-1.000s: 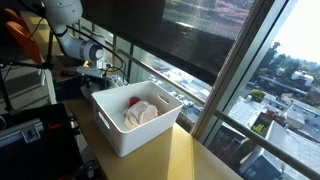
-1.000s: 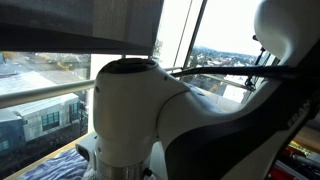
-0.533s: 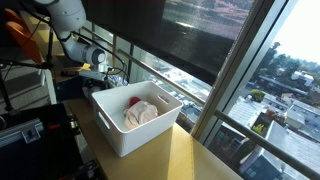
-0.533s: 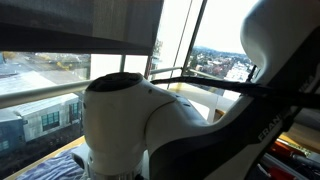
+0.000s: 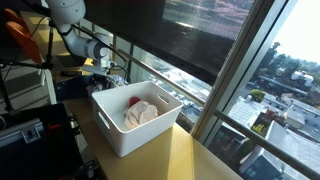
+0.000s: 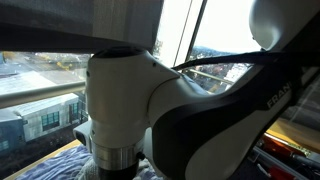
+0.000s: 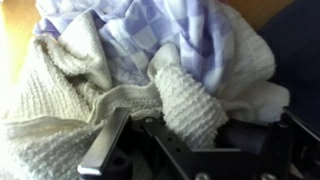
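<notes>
White terry towel [image 7: 45, 115] fills the left of the wrist view. It is bunched on the tan surface [image 7: 15, 35] and runs up against the gripper [image 7: 165, 145], which enters from the bottom edge. One metal finger [image 7: 105, 145] shows left of the gripper's centre, its tip touching the towel's hem. Just right of that finger, a rolled fold of the same towel lies between the jaws, separated from the finger by a dark gap. The jaws are nearly shut and still closing on the fold. The opposite finger is covered by cloth. Ahead of the gripper, a lilac checked cloth [image 7: 190, 40] is draped over the towel, touching it. To the gripper's right the towel ends against a dark blue area too blurred to identify.

In an exterior view, the gripper [image 5: 105, 68] hangs low beyond the far corner of a white bin [image 5: 118, 135]. The bin stands on the surface to the gripper's right and holds pale cloth [image 5: 142, 114] and a red item [image 5: 134, 101]. In an exterior view, the arm [image 6: 130, 100] blocks nearly everything.
</notes>
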`<act>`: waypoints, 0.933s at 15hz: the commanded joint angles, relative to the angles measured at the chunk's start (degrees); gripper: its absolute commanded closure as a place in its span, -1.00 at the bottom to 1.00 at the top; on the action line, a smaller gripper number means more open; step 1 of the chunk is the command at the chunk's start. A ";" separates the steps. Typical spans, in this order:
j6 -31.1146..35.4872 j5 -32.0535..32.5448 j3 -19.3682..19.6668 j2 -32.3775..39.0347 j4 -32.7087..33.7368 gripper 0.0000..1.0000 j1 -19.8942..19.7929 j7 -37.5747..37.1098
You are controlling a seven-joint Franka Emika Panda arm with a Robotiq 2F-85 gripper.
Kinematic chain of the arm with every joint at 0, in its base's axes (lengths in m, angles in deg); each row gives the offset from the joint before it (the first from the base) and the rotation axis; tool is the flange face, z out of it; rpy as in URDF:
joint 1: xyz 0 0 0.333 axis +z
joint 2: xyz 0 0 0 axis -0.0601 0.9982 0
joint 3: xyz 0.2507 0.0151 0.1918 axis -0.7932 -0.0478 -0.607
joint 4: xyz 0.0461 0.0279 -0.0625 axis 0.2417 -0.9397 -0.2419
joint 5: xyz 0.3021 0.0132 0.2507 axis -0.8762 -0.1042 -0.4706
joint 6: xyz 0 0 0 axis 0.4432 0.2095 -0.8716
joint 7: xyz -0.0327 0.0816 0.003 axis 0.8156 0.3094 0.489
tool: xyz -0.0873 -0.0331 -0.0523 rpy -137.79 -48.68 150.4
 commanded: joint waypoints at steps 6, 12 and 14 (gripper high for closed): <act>-6.26 0.57 -0.39 -20.13 -3.70 1.00 -0.38 0.07; -10.44 -0.37 0.10 -31.24 -0.11 1.00 -4.43 1.29; -11.53 -0.69 0.56 -34.20 1.49 1.00 -6.63 1.75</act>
